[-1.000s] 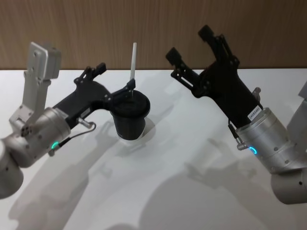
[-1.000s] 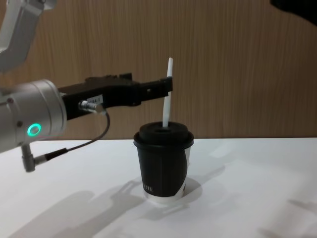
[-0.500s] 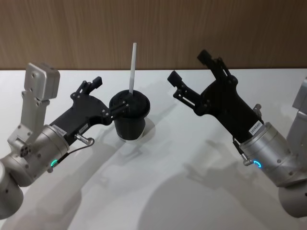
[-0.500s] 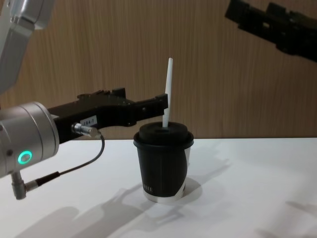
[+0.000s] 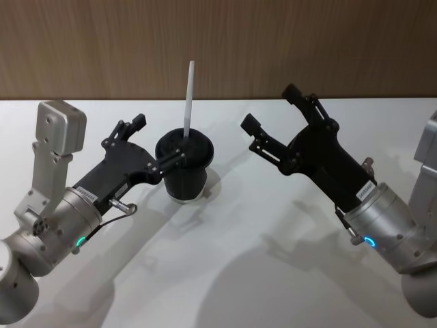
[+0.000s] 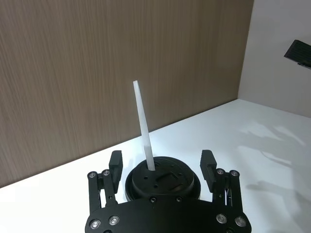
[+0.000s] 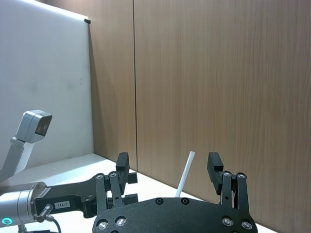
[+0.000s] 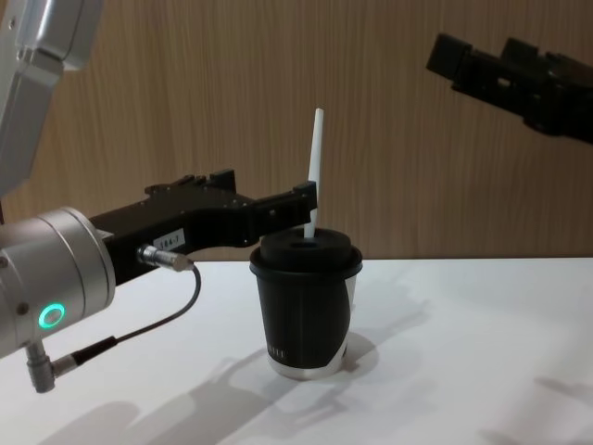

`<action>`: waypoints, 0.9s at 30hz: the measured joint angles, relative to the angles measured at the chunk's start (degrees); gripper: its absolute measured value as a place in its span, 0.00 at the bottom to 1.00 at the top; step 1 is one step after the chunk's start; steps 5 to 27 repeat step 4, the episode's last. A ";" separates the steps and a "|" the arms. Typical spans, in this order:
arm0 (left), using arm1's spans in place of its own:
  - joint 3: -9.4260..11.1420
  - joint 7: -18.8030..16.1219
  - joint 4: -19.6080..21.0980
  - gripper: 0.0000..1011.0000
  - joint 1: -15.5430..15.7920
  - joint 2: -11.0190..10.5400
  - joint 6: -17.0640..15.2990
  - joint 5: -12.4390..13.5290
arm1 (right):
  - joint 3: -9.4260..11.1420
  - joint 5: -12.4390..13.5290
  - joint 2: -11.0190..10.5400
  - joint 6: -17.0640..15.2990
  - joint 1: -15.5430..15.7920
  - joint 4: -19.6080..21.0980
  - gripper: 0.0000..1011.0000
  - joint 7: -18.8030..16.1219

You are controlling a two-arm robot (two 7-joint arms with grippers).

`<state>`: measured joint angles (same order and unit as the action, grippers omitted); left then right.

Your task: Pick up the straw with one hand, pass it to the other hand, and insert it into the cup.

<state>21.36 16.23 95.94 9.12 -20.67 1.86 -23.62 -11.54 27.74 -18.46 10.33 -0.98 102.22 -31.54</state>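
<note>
White straw (image 5: 188, 96) standing nearly upright in the lid of the black cup (image 5: 183, 171) on the table (image 5: 259, 273); left gripper (image 5: 158, 142) at the cup's 9 o'clock, fingers spread, and right gripper (image 5: 272, 113) at 3 o'clock, raised, likewise spread and empty.

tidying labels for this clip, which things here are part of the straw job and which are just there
Part of the job:
straw, standing in the cup's lid
cup
left gripper, open around the lid
right gripper, open, raised off to the right

Just there:
white table
wooden wall
</note>
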 joint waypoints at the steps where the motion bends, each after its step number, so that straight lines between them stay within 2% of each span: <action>1: -0.01 -0.03 0.00 0.99 -0.09 0.06 0.13 0.06 | 0.00 -0.01 -0.05 -0.07 0.05 -0.01 0.99 0.02; 27: -0.02 -0.07 0.00 0.99 -0.22 0.12 0.27 0.14 | 0.01 -0.03 -0.14 -0.13 0.13 -0.02 0.99 0.06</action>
